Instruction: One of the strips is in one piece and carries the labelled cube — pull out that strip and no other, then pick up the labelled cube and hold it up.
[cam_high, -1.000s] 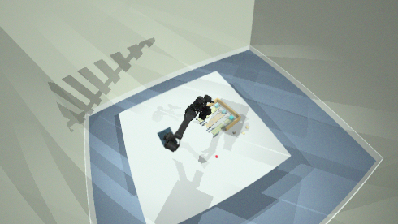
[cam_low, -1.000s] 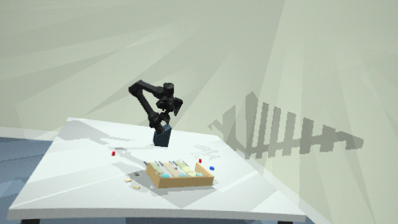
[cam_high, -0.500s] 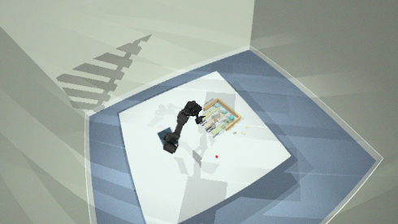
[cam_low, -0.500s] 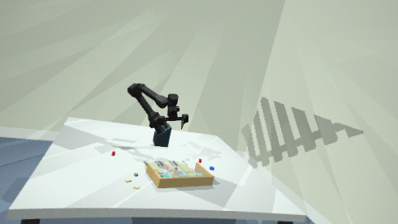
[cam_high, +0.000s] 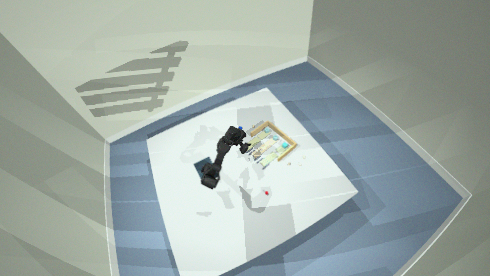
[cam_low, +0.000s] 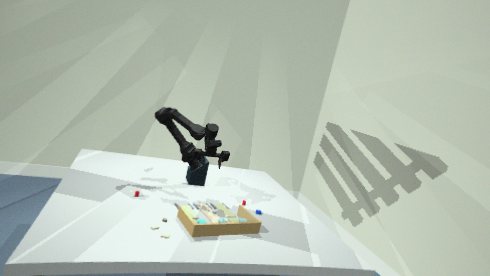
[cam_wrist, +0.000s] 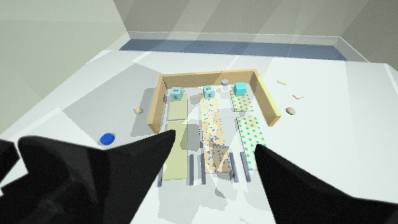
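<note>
In the wrist view, a speckled middle strip (cam_wrist: 211, 120) (cam_high: 265, 146) runs unbroken and has a cyan cube (cam_wrist: 209, 91) (cam_high: 275, 138) with dark marks at its far end. The plain olive strip (cam_wrist: 176, 150) on the left is split by a gap; a marked cube (cam_wrist: 176, 93) (cam_high: 267, 130) is at its far end. The teal-dotted strip (cam_wrist: 250, 136) on the right is also split, with a cube (cam_wrist: 240, 89) (cam_high: 285, 145) showing no marks. The marks are too small to read. My gripper (cam_wrist: 214, 141) is open and empty, raised short of the strips' near ends.
A wooden wall (cam_wrist: 210, 78) (cam_low: 227, 230) encloses the far side and both flanks of the strips. Slim grey rails (cam_wrist: 191, 170) flank their near ends. A small grey piece (cam_wrist: 225, 82) stands by the back wall. A blue object (cam_wrist: 107, 138) (cam_low: 258, 212), red objects (cam_low: 137, 193) and pebbles (cam_wrist: 291, 111) lie outside.
</note>
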